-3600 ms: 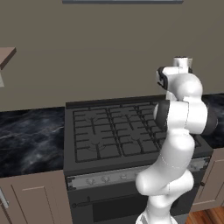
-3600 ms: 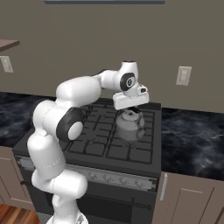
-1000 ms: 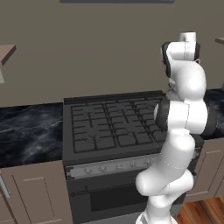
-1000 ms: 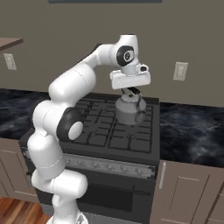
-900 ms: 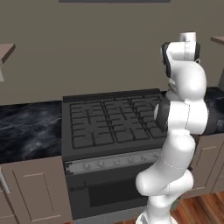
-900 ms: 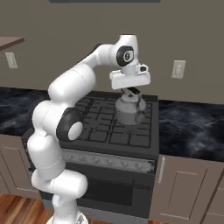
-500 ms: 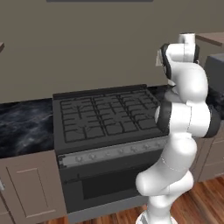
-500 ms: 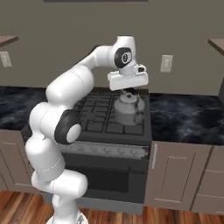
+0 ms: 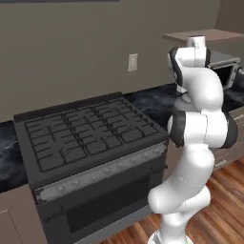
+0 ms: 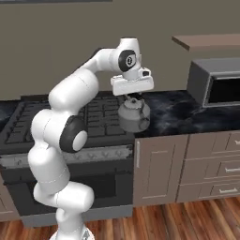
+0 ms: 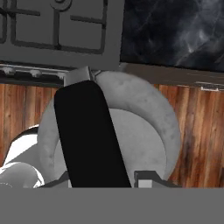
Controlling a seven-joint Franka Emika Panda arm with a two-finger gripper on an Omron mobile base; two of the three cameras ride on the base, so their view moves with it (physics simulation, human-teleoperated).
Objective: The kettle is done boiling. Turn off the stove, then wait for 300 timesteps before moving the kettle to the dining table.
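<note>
A tan-walled kitchen: stove [image 10: 61, 117] on the left, dark counter [image 10: 178, 115] on the right. The gripper [image 10: 132, 96] holds the kettle [image 10: 133, 116] by its handle, clear of the stove's right edge. Best keep it level while driving to the table.

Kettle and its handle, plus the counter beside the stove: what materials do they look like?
Squat silver-grey kettle: brushed metal, judging by its dull grey sheen. Its dark arched handle: matte black, perhaps plastic. Black white-veined counter: polished marble look, pale veins on black.
</note>
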